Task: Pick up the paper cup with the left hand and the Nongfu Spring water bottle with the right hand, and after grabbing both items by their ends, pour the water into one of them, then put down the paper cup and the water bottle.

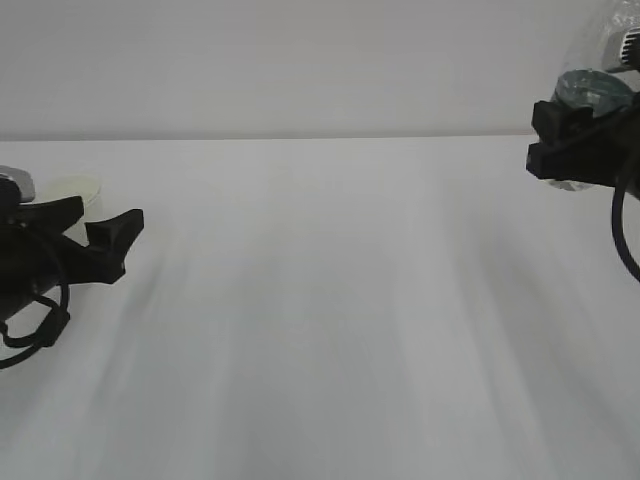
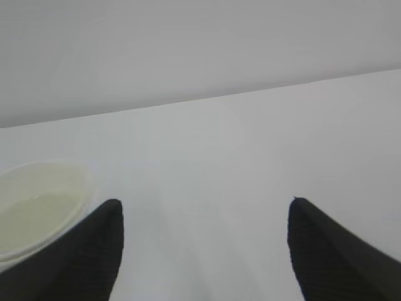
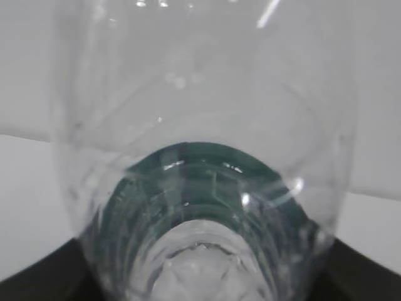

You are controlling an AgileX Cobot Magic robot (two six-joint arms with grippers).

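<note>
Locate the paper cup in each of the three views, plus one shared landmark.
Exterior view: paper cup at the far left edge, mostly hidden behind the left pincer.
Left wrist view: bottom left corner, beside the left finger, outside the gap.
Right wrist view: not in it.
Shared landmark: table's back edge.

Plain white table (image 1: 330, 330), streaked with soft grey shadows. Behind it, bare pale grey wall (image 1: 300, 60). Even, diffuse light.
</note>
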